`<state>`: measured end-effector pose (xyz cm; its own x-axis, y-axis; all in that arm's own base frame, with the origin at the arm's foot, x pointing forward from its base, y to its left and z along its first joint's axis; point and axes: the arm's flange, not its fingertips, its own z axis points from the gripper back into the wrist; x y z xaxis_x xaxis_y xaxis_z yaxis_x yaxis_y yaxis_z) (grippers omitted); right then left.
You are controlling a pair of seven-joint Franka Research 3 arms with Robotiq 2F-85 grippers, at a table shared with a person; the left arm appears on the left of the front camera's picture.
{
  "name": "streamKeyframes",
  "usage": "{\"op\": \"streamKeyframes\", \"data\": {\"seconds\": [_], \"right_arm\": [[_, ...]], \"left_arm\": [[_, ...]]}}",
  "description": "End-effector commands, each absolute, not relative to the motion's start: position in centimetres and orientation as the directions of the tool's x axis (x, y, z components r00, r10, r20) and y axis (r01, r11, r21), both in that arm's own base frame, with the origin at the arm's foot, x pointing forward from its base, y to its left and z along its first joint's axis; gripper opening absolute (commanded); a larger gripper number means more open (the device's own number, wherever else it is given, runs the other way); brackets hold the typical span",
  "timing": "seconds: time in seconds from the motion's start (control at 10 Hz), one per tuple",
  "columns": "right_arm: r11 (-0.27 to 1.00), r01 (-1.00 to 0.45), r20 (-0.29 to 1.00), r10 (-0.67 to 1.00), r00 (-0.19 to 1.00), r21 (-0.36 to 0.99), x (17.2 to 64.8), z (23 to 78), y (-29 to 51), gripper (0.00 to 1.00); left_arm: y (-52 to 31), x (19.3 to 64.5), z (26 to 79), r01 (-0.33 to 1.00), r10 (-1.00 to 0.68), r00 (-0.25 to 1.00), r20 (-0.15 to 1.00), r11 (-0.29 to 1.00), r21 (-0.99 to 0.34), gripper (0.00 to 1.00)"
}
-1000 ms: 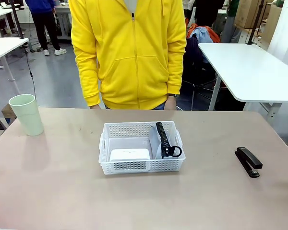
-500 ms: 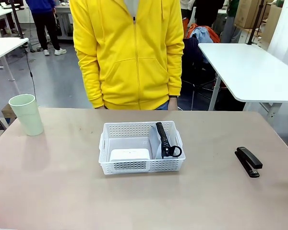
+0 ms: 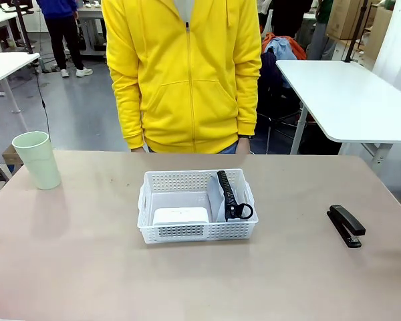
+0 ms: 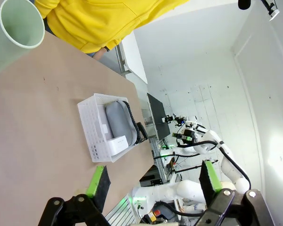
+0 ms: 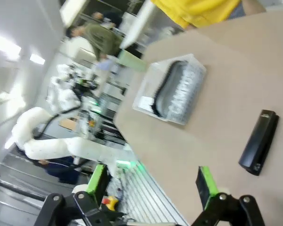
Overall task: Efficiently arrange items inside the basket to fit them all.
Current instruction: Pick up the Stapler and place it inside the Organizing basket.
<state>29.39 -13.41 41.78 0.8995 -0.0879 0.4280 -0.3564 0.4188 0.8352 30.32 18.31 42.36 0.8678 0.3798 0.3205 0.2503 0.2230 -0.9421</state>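
Both arms hang back over the desk [image 3: 87, 267]: the left gripper [image 4: 153, 172] has its fingers wide apart and empty, the right gripper [image 5: 151, 175] the same. In the white basket [image 3: 198, 231] the small white box [image 3: 180, 216] lies near-left and the grey pouch [image 3: 227, 195] stands on edge along the right wall. The black stapler [image 3: 346, 226] lies far right, the pale green cup [image 3: 37, 160] upright far left, both well apart from the basket. The stapler looks stiff and dense, so pinch across its narrow body mid-length; the cup looks light and tippy, so take it by the rim wall
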Motion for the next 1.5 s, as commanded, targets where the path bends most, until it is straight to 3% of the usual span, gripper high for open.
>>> {"op": "streamKeyframes", "data": {"seconds": [0.0,0.3,0.4,0.6,0.8,0.9,1.4], "right_arm": [[0.676,-0.234,0.294,0.028,0.956,0.698,32.0,44.0,-9.0,1.0],[0.932,-0.204,0.16,0.162,0.974,0.299,36.5,43.5,-2.8,1.0],[0.945,-0.277,0.142,0.255,0.956,0.172,37.1,43.5,-0.9,1.0],[0.972,-0.234,0.042,0.234,0.971,-0.008,37.7,43.3,1.2,1.0],[0.988,-0.156,0.088,0.156,0.984,0.001,38.0,43.6,1.3,1.0],[0.97,-0.242,0.084,0.242,0.967,-0.007,37.4,42.3,1.7,1.0],[0.967,-0.255,0.074,0.253,0.965,0.01,38.2,41.4,2.2,1.0]], "left_arm": [[18.2,30.4,42.5,0.281,0.389,0.855,0.343,0.209,-0.937,1.0],[18.2,30.4,42.5,0.281,0.389,0.855,0.343,0.209,-0.937,1.0],[18.2,30.4,42.5,0.281,0.389,0.855,0.343,0.209,-0.937,1.0],[18.2,30.4,42.5,0.281,0.389,0.855,0.343,0.209,-0.937,1.0],[18.2,30.4,42.5,0.281,0.389,0.855,0.343,0.209,-0.937,1.0],[18.2,30.4,42.5,0.281,0.389,0.855,0.343,0.209,-0.937,1.0],[18.2,30.4,42.5,0.281,0.389,0.855,0.343,0.209,-0.937,1.0]]}}
